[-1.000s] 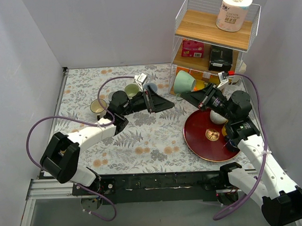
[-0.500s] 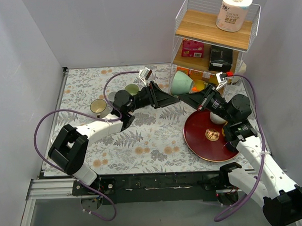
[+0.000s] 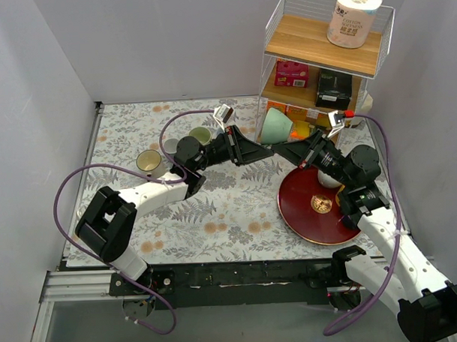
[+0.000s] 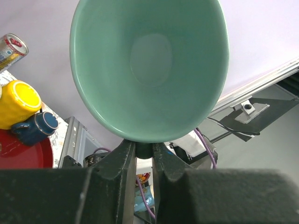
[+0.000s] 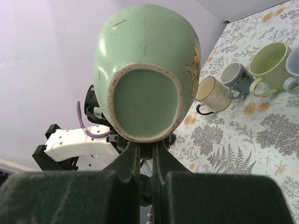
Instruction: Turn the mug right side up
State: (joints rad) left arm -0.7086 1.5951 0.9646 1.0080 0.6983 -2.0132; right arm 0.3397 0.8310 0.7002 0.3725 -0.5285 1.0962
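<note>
The pale green mug (image 3: pixel 274 126) hangs in the air above the table, tipped on its side between my two arms. Its open mouth (image 4: pixel 149 65) faces the left wrist camera. Its unglazed base (image 5: pixel 145 88) faces the right wrist camera. My left gripper (image 3: pixel 268 152) is shut on a dark part just under the rim (image 4: pixel 144 148), apparently the handle. From the opposite side, my right gripper (image 3: pixel 280 146) is shut under the base (image 5: pixel 146 144) on the same dark part. The handle itself is mostly hidden by the fingers.
A dark red plate (image 3: pixel 316 205) lies under the right arm. Several other mugs (image 3: pixel 148 160) stand upright at the left back of the floral tablecloth. A wire shelf rack (image 3: pixel 326 55) with boxes and a paper roll stands at the back right.
My left gripper has swung right to the mug and closed from wide open to shut on it. The right gripper has kept its hold, and the mug has shifted slightly left.
</note>
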